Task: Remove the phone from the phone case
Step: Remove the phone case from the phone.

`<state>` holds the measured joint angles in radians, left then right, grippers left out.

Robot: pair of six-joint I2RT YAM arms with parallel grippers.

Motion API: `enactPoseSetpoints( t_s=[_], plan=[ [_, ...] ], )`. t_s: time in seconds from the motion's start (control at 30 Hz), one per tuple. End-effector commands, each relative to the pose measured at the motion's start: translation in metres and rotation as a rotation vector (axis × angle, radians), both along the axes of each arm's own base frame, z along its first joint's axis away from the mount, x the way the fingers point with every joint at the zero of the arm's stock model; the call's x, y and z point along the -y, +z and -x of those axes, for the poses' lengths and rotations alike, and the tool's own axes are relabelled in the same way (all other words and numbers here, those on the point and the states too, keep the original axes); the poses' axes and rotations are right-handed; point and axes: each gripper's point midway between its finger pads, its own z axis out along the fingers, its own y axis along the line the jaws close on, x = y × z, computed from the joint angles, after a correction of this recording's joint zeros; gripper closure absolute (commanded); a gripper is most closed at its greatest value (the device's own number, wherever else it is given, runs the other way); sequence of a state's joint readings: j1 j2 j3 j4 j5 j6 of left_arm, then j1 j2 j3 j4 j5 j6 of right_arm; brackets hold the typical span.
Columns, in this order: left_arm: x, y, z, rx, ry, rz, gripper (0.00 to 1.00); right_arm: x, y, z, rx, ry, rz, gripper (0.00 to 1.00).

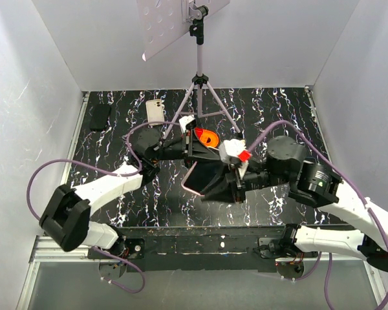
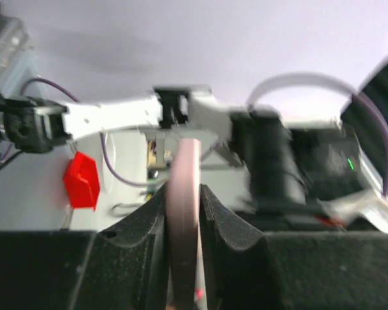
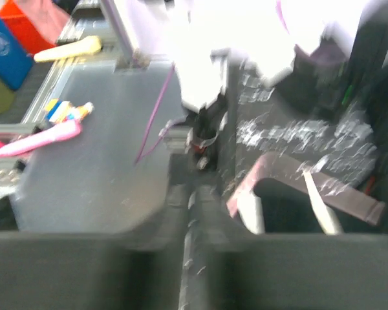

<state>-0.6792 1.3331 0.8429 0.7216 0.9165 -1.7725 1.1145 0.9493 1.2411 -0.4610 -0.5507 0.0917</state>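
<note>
Base rail [image 1: 200, 237], marbled black tabletop [image 1: 110, 145], phone case [image 1: 204, 175], white walls [image 1: 45, 71].

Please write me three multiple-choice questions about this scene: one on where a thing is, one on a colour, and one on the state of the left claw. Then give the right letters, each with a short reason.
1. Where does the white phone lie on the table?
A) at the back, left of the tripod
B) at the near edge, by the arm bases
C) in the back right corner

2. What colour is the rim of the phone case held in the left claw?
A) green
B) pink
C) yellow

3. In what state is the left claw?
A) open and empty
B) shut on the phone case
C) lying flat on the table

Answers:
1 A: the top view shows it near the back wall, left of the tripod legs.
2 B: the left wrist view shows a pink rim.
3 B: both fingers press against that rim.
</note>
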Motion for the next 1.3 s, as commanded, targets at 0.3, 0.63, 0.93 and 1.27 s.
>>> enactPoseSetpoints(
  t_s=[0.3, 0.63, 0.93, 1.27],
  plan=[
    [-0.008, -0.019, -0.041, 0.054, 0.263, -0.038, 1.0, 0.025, 0.021, -0.069, -0.018, -0.522, -0.232, 0.99],
    [-0.026, 0.004, -0.06, 0.317, 0.446, -0.133, 1.0, 0.031, -0.017, -0.046, -0.435, -0.435, -0.095, 0.33],
    [-0.03, 0.024, -0.052, 0.307, 0.429, -0.068, 1.0, 0.026, -0.013, -0.04, -0.492, -0.172, -0.143, 0.34],
    [-0.029, 0.033, -0.041, 0.282, 0.364, -0.01, 1.0, 0.013, -0.019, -0.046, -0.459, -0.096, -0.143, 0.53]
  ],
)
